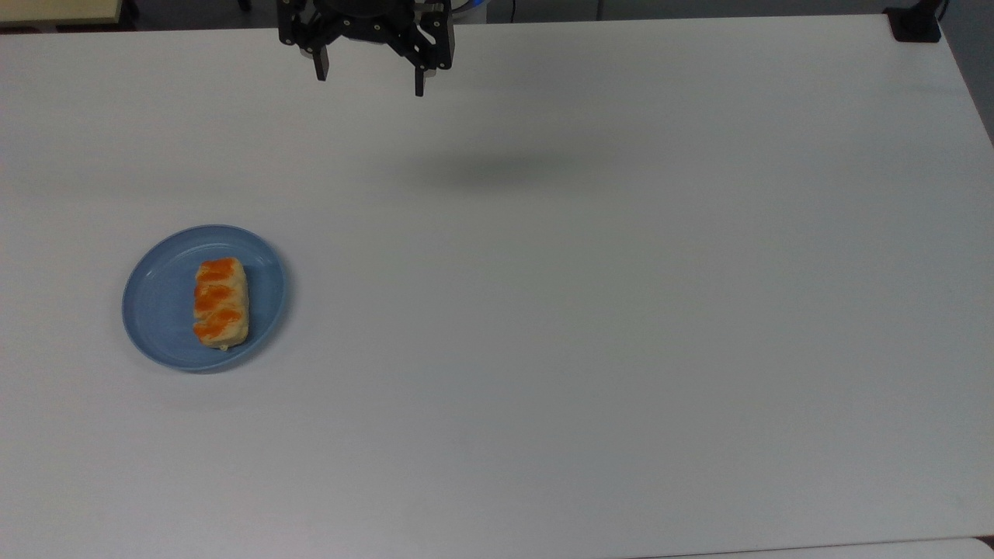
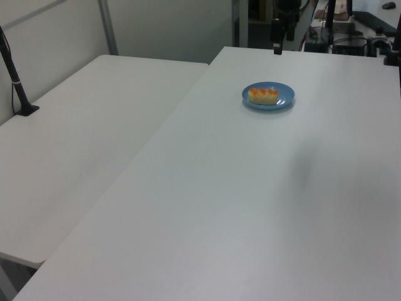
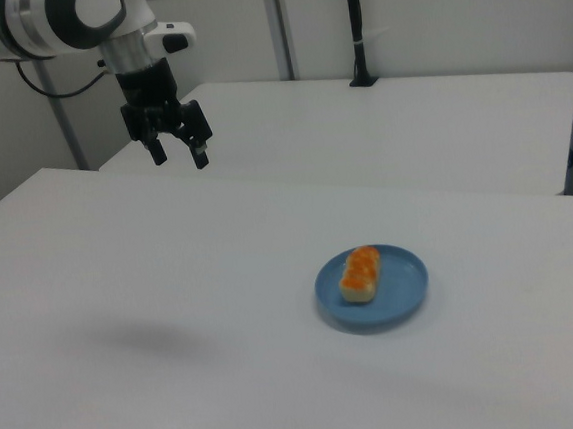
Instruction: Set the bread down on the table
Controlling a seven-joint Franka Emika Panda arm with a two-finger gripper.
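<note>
The small oblong pale-tan bread (image 1: pixel 221 303) with orange-glazed lumps along its top lay on a round blue plate (image 1: pixel 159 307), a little toward the top view's right of the plate's middle, its long side running from far to near in the top view. In the right view the same loaf (image 3: pixel 360 273) sat left of centre on the plate (image 3: pixel 398 287), and in the left view it (image 2: pixel 263 95) showed as a short row of orange bumps on the blue dish (image 2: pixel 284 97). The plate rested flat on the large plain white matte table (image 1: pixel 590 310), in the top view's left half, with bare tabletop all around it. Well apart from the plate, at the far edge in the top view, the black two-finger gripper (image 1: pixel 371 81) of the white robot arm (image 3: pixel 59 19) hung above the table with its fingers spread wide and nothing between them. In the right view the gripper (image 3: pixel 177 156) was up and to the left of the plate, clear of the surface, and a soft grey shadow (image 3: pixel 142 340) lay on the table on the right view's left. A second white table (image 2: pixel 75 144) stood beside the first, touching it along one edge, with a black post (image 2: pixel 15 81) fixed to it.
</note>
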